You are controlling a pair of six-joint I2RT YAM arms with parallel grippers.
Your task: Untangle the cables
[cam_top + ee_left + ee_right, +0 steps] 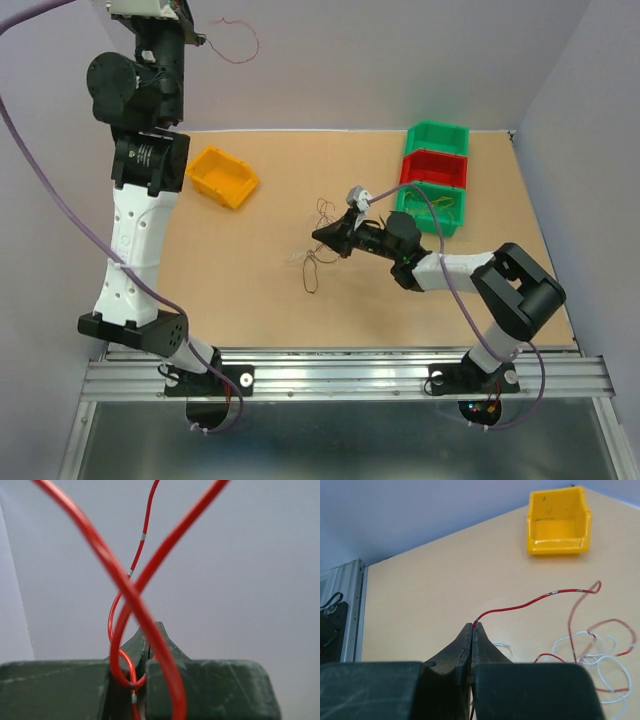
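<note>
My left gripper (192, 36) is raised high at the back left, shut on a thin red cable (243, 42) that loops beside it. In the left wrist view the jaws (149, 632) are closed with that red cable (124, 586) crossing in loops in front of them. My right gripper (320, 237) is low over the middle of the table, shut on the end of another red cable (530, 600) at its tip (472, 626). A tangle of thin red and white cables (318, 265) lies on the table around it. White loops (605, 672) show in the right wrist view.
A yellow bin (223, 177) sits at the left back, also in the right wrist view (559, 522). A green bin (437, 136), a red bin (434, 168) and a second green bin (440, 212) with wires inside stand in a row at the right back.
</note>
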